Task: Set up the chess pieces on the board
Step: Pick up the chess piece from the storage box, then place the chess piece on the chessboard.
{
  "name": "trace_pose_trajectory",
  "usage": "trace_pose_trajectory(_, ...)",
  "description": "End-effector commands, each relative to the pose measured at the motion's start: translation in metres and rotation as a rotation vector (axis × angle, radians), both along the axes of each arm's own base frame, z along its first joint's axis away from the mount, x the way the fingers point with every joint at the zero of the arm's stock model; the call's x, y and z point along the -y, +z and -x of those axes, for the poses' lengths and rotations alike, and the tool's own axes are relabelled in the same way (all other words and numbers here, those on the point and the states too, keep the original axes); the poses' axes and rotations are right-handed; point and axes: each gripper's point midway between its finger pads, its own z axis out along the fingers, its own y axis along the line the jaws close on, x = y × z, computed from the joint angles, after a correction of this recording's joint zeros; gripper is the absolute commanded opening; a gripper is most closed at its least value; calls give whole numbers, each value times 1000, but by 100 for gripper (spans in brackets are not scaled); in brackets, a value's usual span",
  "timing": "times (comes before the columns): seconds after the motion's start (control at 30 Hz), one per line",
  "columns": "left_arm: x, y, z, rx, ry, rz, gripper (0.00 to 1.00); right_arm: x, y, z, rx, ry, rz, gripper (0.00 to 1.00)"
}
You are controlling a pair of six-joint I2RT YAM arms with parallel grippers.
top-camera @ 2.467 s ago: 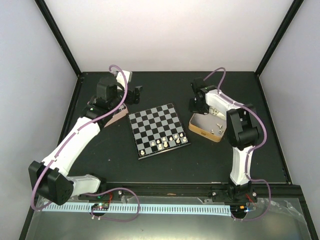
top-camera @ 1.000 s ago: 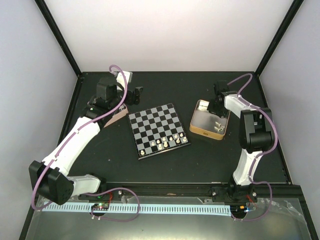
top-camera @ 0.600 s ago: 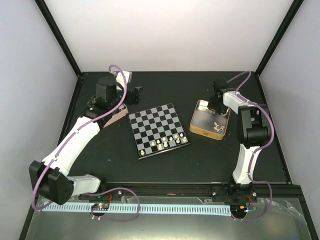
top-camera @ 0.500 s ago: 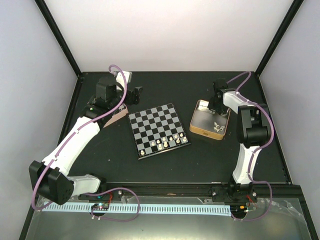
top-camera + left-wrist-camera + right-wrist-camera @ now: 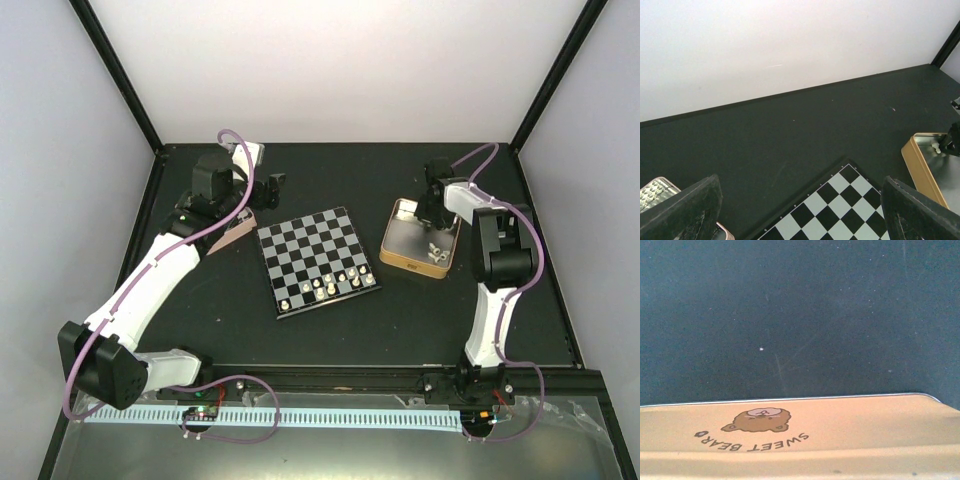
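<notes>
— Tan tin (image 5: 410, 266) under the right gripper (image 5: 432, 205): what's inside?
— Tiny cream chess pieces (image 5: 434, 250). I cannot tell how its jaws stand. That arm still hangs over the tin.
— Left gripper (image 5: 268, 189)?
— Jaws wide apart. The board (image 5: 315, 250) lies between both grippers, with cream figures along its near edge.

Your top view looks down from above and behind both arms over the whole table (image 5: 250, 330). Your left wrist view peers forward between its fingers (image 5: 682, 212), sharing the board (image 5: 840, 212) and tan box (image 5: 921, 165) ahead. Your right wrist view sits close against that box's wall.
</notes>
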Motion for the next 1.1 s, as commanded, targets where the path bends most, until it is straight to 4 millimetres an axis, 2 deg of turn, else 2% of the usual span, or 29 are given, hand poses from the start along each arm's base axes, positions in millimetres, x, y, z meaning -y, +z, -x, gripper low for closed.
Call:
trace_pose_trajectory(0.0,-1,8,-3,16,-4,12,88,3,2,-9,21,5,7,19)
trace_pose_trajectory(0.3,0,12,-4,17,-6,21,89,0,5,-9,18,12,-12,6)
trace_pose_trajectory(0.47,0,16,-3,9,2,42,89,-8,29,2,63,45,-62,5)
trace_pose_trajectory(0.57,2,19,-1,-3,-1,78,89,-21,53,13,119,91,-135,5)
trace_pose_trajectory(0.77,13,26,9,-59,-30,211,90,-70,103,29,264,268,-342,5)
trace_pose_trajectory(0.9,37,33,19,-93,-158,332,89,-127,152,42,380,512,-490,5)
trace_pose_trajectory(0.97,51,34,27,-128,-234,406,89,-155,176,55,441,641,-570,5)
trace_pose_trajectory(1.07,64,37,39,-184,-315,492,87,-192,201,81,490,809,-674,5)
